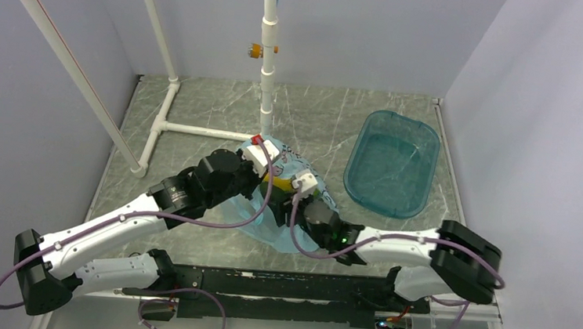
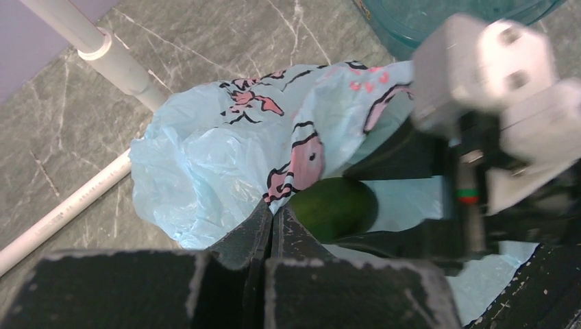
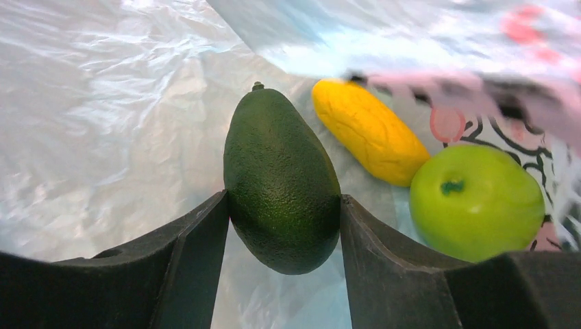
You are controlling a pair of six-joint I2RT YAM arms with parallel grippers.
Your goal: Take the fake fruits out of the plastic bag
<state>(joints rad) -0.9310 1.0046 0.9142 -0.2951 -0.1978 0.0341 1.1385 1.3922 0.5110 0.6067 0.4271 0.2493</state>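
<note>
From above, we see the light blue crinkly plastic bag [image 1: 266, 229] lying in the middle of the grey marbled bench [image 1: 199, 102]. The left arm [image 1: 110, 229] and the right arm [image 1: 415, 249] meet over it. The rigid teal plastic tub [image 1: 392, 164] stands well apart, to the far right.

In the left wrist view, the left jaws are pressed together, and we judge that they pinch a fold of the bag's printed edge, holding the mouth up. Just beyond them, the dark green oval plastic fruit [image 2: 336, 205] shows inside the opening.

In the right wrist view, we are looking into the bag. The right jaws are closed on the dark green fruit, one on each flank and both touching it. The yellow-orange elongated plastic fruit [image 3: 370, 130] lies just beyond to the right. The bright green round plastic apple [image 3: 476, 199] is nearer, touching or almost touching the yellow one. These two rest on the bag's film.

We judge that the first fruit is gripped but not yet out. The next move calls for drawing it back through the mouth while the left jaws hold the film clear, then setting it down outside.
</note>
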